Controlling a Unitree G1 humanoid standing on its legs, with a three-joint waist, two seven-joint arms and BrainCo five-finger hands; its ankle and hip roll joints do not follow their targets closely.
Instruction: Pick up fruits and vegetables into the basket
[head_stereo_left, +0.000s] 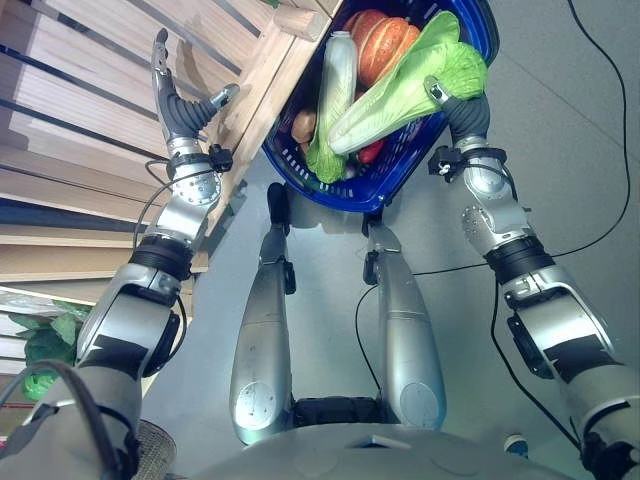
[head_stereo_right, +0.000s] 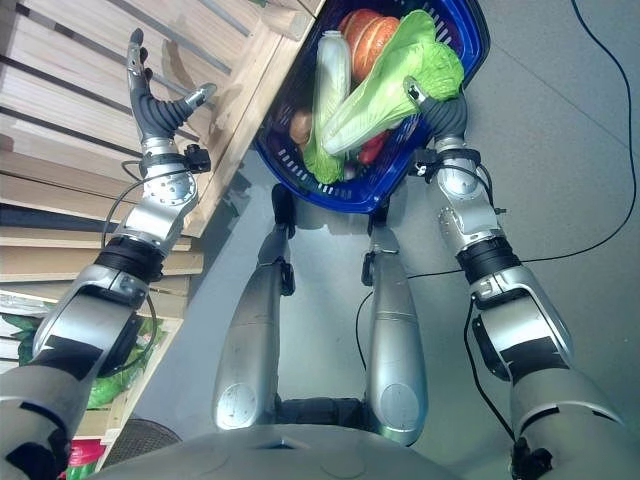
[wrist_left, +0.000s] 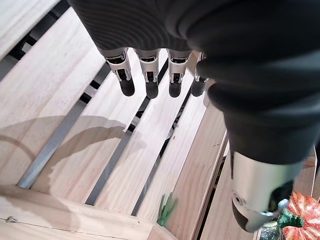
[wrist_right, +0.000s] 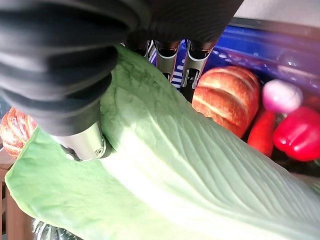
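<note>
Wooden slatted shelving (head_stereo_left: 90, 110) flanks your blue basket (head_stereo_left: 470, 25), already loaded with produce. Your right hand (wrist_right: 85, 135), thumb and fingers clamped on a napa cabbage (head_stereo_left: 400, 90), holds it over the basket, apparently for release; your left hand (head_stereo_left: 178, 100) hovers spread, empty.

The left hand (wrist_left: 210, 45) hangs over a wooden slatted shelf (wrist_left: 65, 100), its dark ribbed cover above and its silver, dark-tipped fingers (wrist_left: 127, 75) held straight in a row, touching nothing. The thumb (wrist_left: 257, 195) stands apart from them, out past the shelf's pale wooden edge rail (wrist_left: 200, 180). Dark gaps run between the slats. A small green scrap, perhaps a leaf or stem, lies in a gap near the rail (wrist_left: 167, 209). Beyond the thumb tip shows part of an orange ribbed pumpkin (wrist_left: 302, 217).
</note>
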